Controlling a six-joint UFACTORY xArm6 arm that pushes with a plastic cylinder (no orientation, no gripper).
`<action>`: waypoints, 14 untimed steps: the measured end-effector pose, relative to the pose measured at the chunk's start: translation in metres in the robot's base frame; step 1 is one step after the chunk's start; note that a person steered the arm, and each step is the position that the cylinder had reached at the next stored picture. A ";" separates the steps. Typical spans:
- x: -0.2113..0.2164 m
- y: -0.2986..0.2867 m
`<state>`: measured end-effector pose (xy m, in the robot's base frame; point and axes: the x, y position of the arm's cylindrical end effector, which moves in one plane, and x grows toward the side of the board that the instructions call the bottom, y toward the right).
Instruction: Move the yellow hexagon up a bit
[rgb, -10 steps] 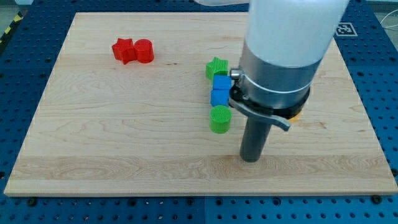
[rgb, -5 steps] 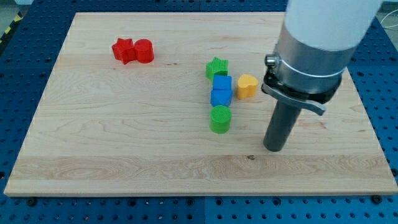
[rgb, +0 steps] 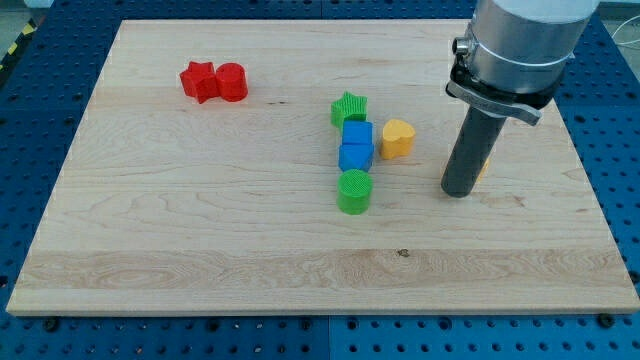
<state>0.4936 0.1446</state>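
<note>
My tip (rgb: 458, 191) rests on the wooden board (rgb: 200, 220) at the view's right. Only a thin yellow sliver of a block (rgb: 484, 166), its shape not readable, shows just behind the rod's right edge; the rod hides the rest of it. A yellow heart block (rgb: 398, 138) lies to the left of the rod, apart from it.
A green star (rgb: 349, 108), two blue blocks (rgb: 356, 146) and a green cylinder (rgb: 354, 191) form a column left of the heart. A red star (rgb: 199, 80) and a red cylinder (rgb: 232, 81) touch each other at the upper left.
The rod has moved right and up the view, from below the green cylinder's right to the spot by the yellow sliver. The yellow heart has come into view. The mostly hidden yellow block has moved a little up the view; no other block visibly moved.
</note>
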 end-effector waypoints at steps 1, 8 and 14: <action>0.000 0.002; -0.063 0.005; -0.048 0.052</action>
<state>0.4453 0.1968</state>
